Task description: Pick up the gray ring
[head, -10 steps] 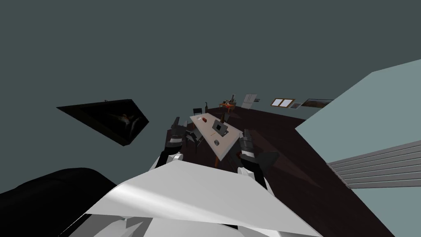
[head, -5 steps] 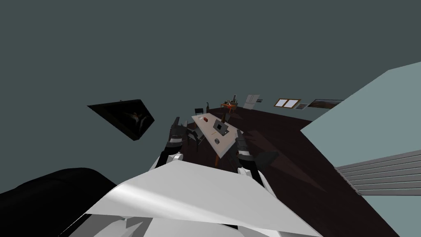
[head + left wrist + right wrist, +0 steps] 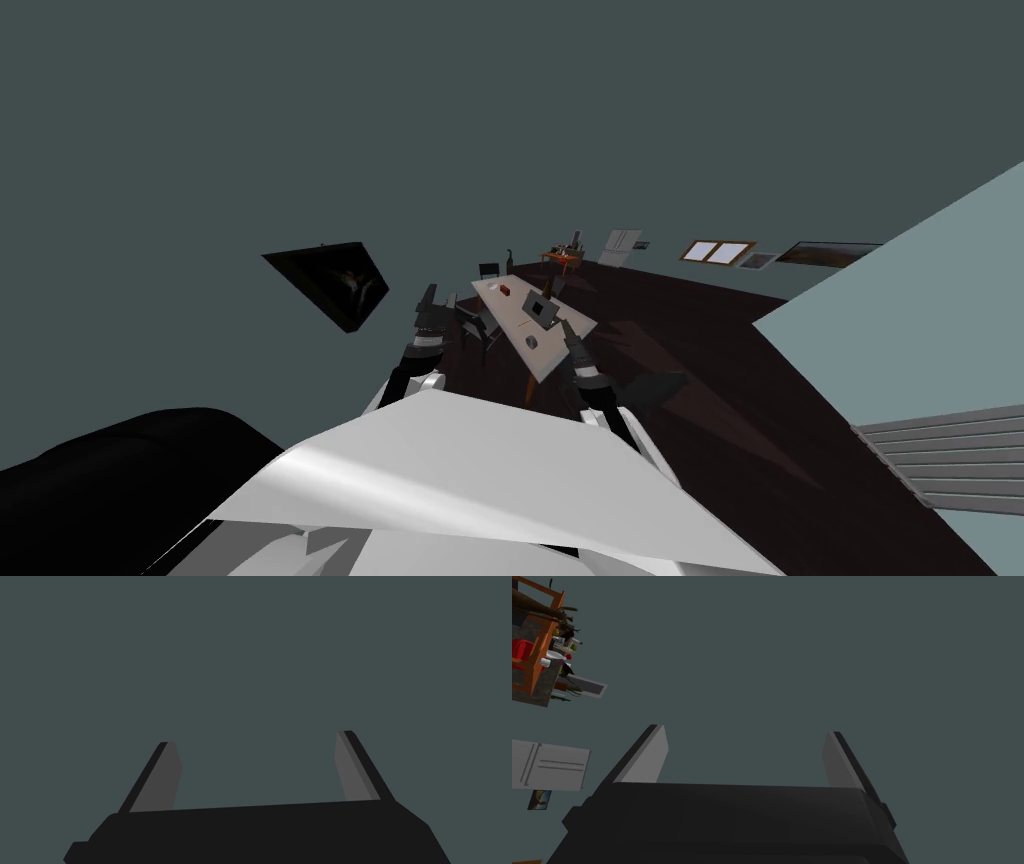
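A: Left jaws?
B: Spread wide, gripping nothing, out at nine o'clock from the counter (image 3: pixel 512 303).
A: And on the counter?
B: Small red thing (image 3: pixel 505 290) at the far end, dark box (image 3: pixel 539 309) midway, gray ring (image 3: pixel 531 342) lying near the close end.
A: Right jaws?
B: Spread as well, empty, raised near the ring at its three o'clock, by the counter's edge.

Dim, flat light throughout. The table (image 3: pixel 510 312) is beige, mid-frame; faint shadows streak the floor (image 3: pixel 760 400). Walls (image 3: pixel 500 100) splay toward the corners.
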### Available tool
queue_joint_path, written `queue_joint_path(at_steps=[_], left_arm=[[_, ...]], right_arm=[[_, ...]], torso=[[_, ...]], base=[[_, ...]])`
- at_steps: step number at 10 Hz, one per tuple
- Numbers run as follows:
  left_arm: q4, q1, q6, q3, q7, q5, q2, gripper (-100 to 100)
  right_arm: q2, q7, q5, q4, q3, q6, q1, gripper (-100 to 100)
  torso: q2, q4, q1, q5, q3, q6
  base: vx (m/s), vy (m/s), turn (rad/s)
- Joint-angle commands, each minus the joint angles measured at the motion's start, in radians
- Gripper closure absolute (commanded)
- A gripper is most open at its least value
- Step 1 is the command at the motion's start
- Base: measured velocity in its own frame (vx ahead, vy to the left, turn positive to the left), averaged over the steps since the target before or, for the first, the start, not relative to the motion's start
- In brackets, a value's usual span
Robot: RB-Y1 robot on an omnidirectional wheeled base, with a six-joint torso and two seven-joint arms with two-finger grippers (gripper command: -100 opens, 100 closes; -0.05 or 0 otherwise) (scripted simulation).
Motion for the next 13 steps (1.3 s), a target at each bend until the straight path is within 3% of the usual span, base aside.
queue_joint_path(at_steps=[1, 2, 4, 5, 6, 7, 8, 9, 10, 11, 12, 13], left_arm=[[0.000, 0.000, 0.000, 0.000, 0.000, 0.000, 0.000, 0], [0.000, 0.000, 0.000, 0.000, 0.000, 0.000, 0.000, 0], [0.000, 0.000, 0.000, 0.000, 0.000, 0.000, 0.000, 0], [0.000, 0.000, 0.000, 0.000, 0.000, 0.000, 0.000, 0], [0.000, 0.000, 0.000, 0.000, 0.000, 0.000, 0.000, 0], [0.000, 0.000, 0.000, 0.000, 0.000, 0.000, 0.000, 0], [0.000, 0.000, 0.000, 0.000, 0.000, 0.000, 0.000, 0], [0.000, 0.000, 0.000, 0.000, 0.000, 0.000, 0.000, 0], [0.000, 0.000, 0.000, 0.000, 0.000, 0.000, 0.000, 0], [0.000, 0.000, 0.000, 0.000, 0.000, 0.000, 0.000, 0], [0.000, 0.000, 0.000, 0.000, 0.000, 0.000, 0.000, 0], [0.000, 0.000, 0.000, 0.000, 0.000, 0.000, 0.000, 0]], right_arm=[[-0.050, 0.011, 0.030, 0.041, 0.022, -0.002, -0.019, -100], [-0.062, 0.011, 0.030, 0.041, 0.022, -0.002, -0.019, -100], [-0.130, 0.031, 0.083, 0.110, 0.065, 0.002, -0.059, -100], [-0.154, 0.031, 0.083, 0.121, 0.065, 0.002, -0.059, -100], [-0.187, 0.041, 0.110, 0.165, 0.089, 0.007, -0.079, -100], [-0.200, 0.041, 0.110, 0.165, 0.089, 0.007, -0.079, -100], [-0.241, 0.052, 0.137, 0.211, 0.115, 0.012, -0.099, -100], [-0.246, 0.052, 0.137, 0.211, 0.115, 0.012, -0.099, -100], [-0.285, 0.063, 0.164, 0.258, 0.141, 0.019, -0.119, -100], [-0.291, 0.063, 0.164, 0.258, 0.141, 0.019, -0.119, -100], [-0.331, 0.074, 0.191, 0.296, 0.170, 0.027, -0.138, -100], [-0.335, 0.074, 0.191, 0.307, 0.170, 0.027, -0.138, -100]], torso=[[0.000, 0.000, 0.000, 0.000, 0.000, 0.000], [0.000, 0.000, 0.000, 0.000, 0.000, 0.000], [-0.001, 0.000, 0.001, 0.000, -0.001, 0.000], [-0.001, 0.000, 0.002, 0.000, -0.001, 0.000], [-0.001, 0.000, 0.002, 0.000, -0.001, 0.000], [-0.002, 0.000, 0.002, 0.000, -0.001, 0.000], [-0.002, 0.000, 0.001, 0.000, -0.001, 0.000], [-0.002, 0.000, 0.002, 0.000, -0.001, 0.000], [-0.002, 0.000, 0.002, 0.000, -0.001, 0.000], [-0.002, -0.001, 0.002, 0.000, -0.001, 0.000], [-0.003, -0.001, 0.002, 0.000, -0.002, 0.000], [-0.003, -0.001, 0.003, 0.001, -0.002, 0.000]], base=[[-0.031, 0.023, 0.104], [-0.022, 0.021, 0.045], [-0.021, 0.043, 0.125], [-0.016, 0.045, 0.078], [-0.013, 0.046, 0.099], [-0.008, 0.037, 0.066], [-0.006, 0.053, 0.140], [0.000, 0.044, 0.060], [0.007, 0.053, 0.118], [0.008, 0.046, 0.062], [0.015, 0.065, 0.119], [0.022, 0.055, 0.074]])
